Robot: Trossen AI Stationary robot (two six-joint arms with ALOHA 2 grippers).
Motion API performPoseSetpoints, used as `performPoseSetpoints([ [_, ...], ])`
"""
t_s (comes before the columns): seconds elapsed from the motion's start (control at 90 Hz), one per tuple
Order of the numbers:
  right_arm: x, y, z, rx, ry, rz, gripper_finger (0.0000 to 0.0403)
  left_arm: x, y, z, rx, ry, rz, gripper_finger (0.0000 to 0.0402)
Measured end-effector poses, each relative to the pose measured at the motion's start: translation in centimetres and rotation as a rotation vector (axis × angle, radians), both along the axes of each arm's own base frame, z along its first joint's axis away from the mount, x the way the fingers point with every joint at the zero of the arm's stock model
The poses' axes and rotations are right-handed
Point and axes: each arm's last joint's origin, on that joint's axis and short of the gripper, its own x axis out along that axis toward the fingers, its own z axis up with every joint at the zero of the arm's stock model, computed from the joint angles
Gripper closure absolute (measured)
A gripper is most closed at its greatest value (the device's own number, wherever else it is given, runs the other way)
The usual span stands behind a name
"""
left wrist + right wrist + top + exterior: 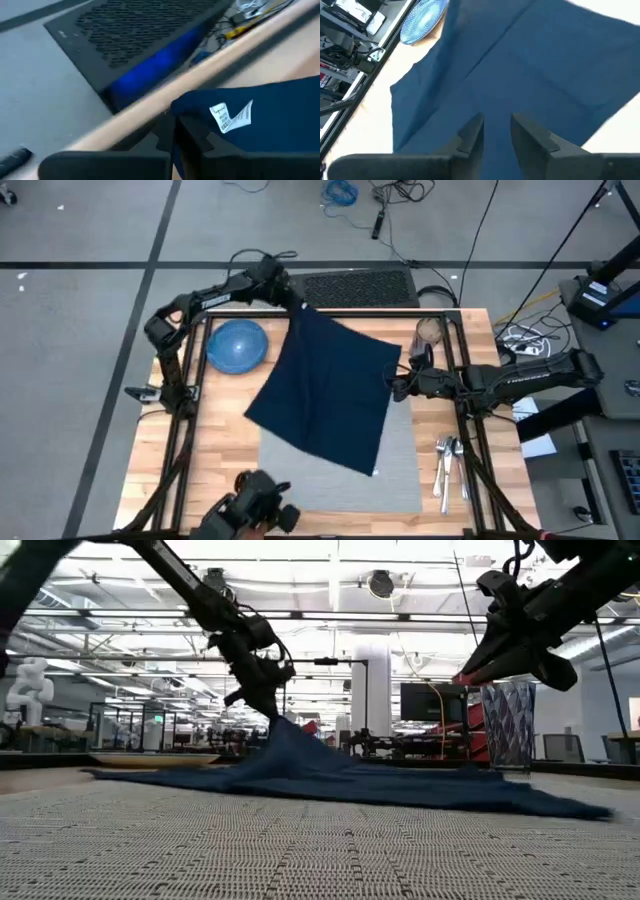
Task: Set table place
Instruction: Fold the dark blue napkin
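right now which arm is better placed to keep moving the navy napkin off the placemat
Left. The left gripper is shut on the navy napkin at its far corner, lifting it. The right gripper hovers open at the napkin's right edge, holding nothing.

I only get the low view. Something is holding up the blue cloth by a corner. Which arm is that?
Observer: The left gripper. It pinches the navy napkin by its corner at the table's far edge.
Operator: Is anything sewn on that corner?
Observer: Yes, a white tag sits right by the pinched corner.
Operator: And the other gripper?
Observer: The right gripper is open and hangs above the napkin's right side, holding nothing.
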Motion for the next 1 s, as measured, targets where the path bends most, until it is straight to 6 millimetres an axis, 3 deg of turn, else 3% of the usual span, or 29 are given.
performPoseSetpoints([
  [0.133,0.0,0.0,0.0,0.001,0.002,0.001,0.0321,0.5,1.5,0.4,0.036,0.019,-0.027,0.0402],
  [0.344,0.0,0.0,-0.1,0.001,0.007,0.002,0.0321,0.8,2.1,1.5,0.114,0.05,-0.039,0.039],
  [0.756,0.0,0.0,-0.1,0.008,0.007,0.01,0.0321,0.7,2.9,3.2,0.21,0.089,-0.011,0.0269],
  [1.0,0.0,0.1,-0.1,0.016,0.009,0.023,0.0321,0.4,3.0,3.4,0.211,0.108,-0.022,0.0223],
])
